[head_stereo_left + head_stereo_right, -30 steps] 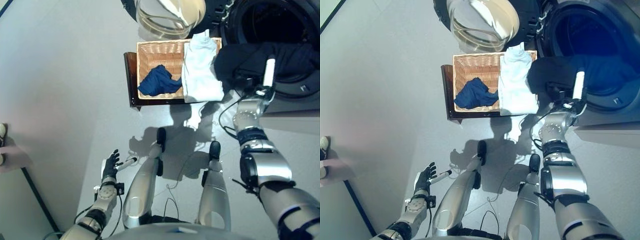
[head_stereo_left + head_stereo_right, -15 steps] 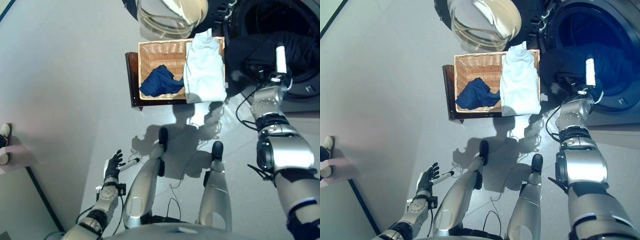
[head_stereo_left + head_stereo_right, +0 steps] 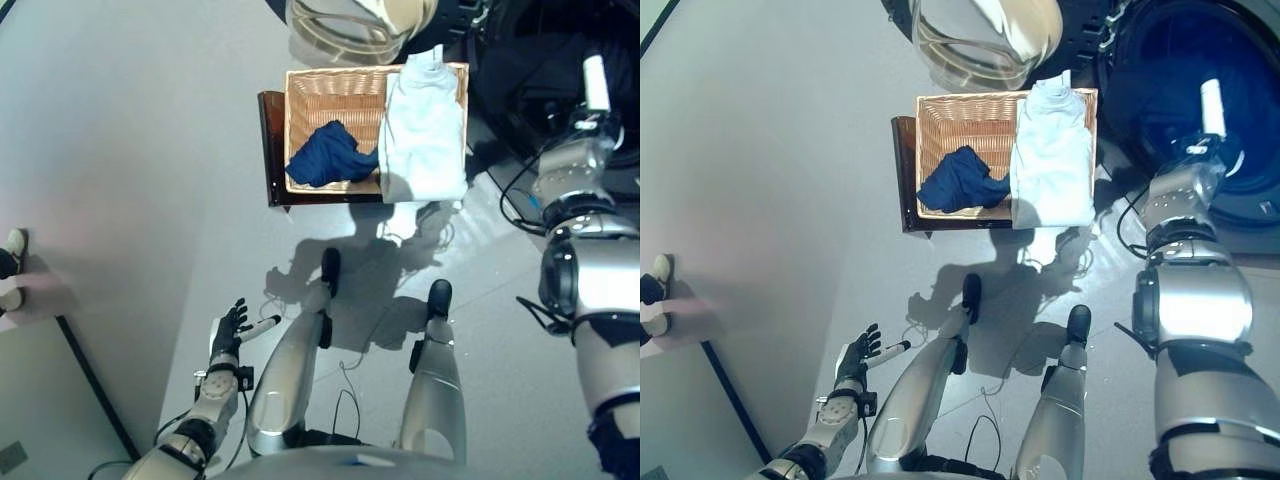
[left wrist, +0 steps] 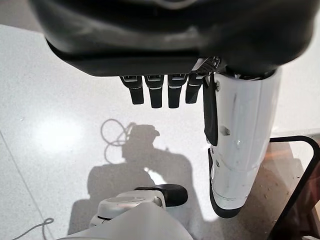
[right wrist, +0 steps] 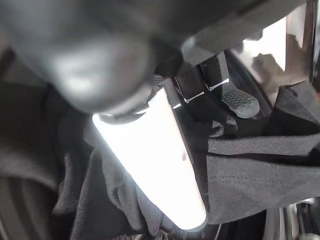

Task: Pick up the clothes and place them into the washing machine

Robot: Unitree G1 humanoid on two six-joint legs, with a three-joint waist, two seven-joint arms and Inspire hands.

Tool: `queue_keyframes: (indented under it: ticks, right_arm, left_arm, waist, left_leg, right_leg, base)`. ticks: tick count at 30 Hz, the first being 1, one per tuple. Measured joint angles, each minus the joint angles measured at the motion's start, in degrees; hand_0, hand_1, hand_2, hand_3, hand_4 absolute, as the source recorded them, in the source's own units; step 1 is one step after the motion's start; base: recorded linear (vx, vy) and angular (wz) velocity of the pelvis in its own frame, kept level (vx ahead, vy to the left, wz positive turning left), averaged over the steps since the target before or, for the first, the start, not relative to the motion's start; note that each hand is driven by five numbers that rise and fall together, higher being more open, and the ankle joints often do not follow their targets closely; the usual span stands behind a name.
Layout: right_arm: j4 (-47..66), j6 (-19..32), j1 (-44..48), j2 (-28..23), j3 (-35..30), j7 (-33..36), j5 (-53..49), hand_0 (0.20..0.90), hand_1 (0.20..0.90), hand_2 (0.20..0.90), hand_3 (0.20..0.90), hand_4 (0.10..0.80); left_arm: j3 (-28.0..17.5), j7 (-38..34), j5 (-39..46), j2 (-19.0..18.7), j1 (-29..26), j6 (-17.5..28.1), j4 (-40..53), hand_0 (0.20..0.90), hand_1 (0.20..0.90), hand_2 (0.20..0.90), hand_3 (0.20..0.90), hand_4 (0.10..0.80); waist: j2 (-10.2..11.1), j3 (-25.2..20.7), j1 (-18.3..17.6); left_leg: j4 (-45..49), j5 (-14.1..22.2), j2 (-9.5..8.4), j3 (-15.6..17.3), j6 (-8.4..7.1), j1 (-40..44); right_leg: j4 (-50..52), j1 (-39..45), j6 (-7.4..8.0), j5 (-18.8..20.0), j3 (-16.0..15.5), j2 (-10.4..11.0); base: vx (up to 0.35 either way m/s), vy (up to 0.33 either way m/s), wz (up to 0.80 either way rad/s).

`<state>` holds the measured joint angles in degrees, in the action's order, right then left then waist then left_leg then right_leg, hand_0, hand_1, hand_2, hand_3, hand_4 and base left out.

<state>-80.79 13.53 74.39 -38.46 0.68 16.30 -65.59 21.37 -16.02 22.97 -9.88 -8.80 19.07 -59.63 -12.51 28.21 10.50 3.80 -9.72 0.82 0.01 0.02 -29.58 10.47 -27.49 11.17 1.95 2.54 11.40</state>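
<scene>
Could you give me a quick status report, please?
Right hand at the washing machine, pinching the black garment. Left hand open, idle. Blue cloth, white shirt in basket.

Cut off by the upper edge: washing machine point(image 3: 1200, 110) drum and open door point(image 3: 985, 40). Hidden among black garment point(image 5: 250, 170) folds: right robot hand point(image 5: 220, 90) fingertips. Grip closed.

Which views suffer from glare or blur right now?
Right wrist view: the near bulk of the right robot hand is blurred and its white thumb cover blows out against the dark garment. Left wrist view: bright glare patch on the floor. Eye views: clear.
</scene>
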Motion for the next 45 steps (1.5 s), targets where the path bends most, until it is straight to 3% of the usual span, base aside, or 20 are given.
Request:
queue_keyframes:
  ticks: [13,26,45]
  right_arm:
    - [-3.89,-2.24,6.35,-6.31,3.8,-0.01,1.05,0.2,0.2,0.2,0.2,0.3]
    - [-3.83,-2.22,9.89,-9.93,4.39,-0.09,1.01,0.2,0.2,0.2,0.2,0.3]
    - [-3.82,0.53,13.56,-12.9,-0.13,3.89,-3.63,0.2,0.2,0.2,0.2,0.3]
  left_arm:
    - [0.24,0.33,-0.02,-0.55,0.33,0.33,3.55,0.9,0.9,0.9,0.9,0.8]
    - [2.15,0.6,0.0,-2.14,0.79,1.47,10.06,0.9,0.9,0.9,0.9,0.8]
    - [2.29,0.66,0.53,-2.68,1.44,2.65,19.6,0.9,0.9,0.9,0.9,0.8]
  waist:
    - [-0.58,-0.4,2.23]
    - [-1.48,-1.04,3.07]
    - [-1.77,-1.24,3.16]
  left_leg:
    - [-0.92,-0.45,-1.81,-1.49,0.0,-0.54]
    - [-0.74,-1.19,-2.74,-1.25,-0.64,-4.77]
    - [0.08,-1.8,-3.0,0.45,-1.39,-8.77]
  right_leg:
    - [6.66,-3.57,0.37,-4.26,-0.27,1.74]
    - [16.76,-13.16,-0.07,-8.92,2.1,2.29]
    - [23.17,-21.3,-0.68,-10.38,5.78,1.66]
  base:
    - [0.016,0.004,0.07]
    - [-0.004,0.002,0.03]
    - [0.007,0.002,-0.02]
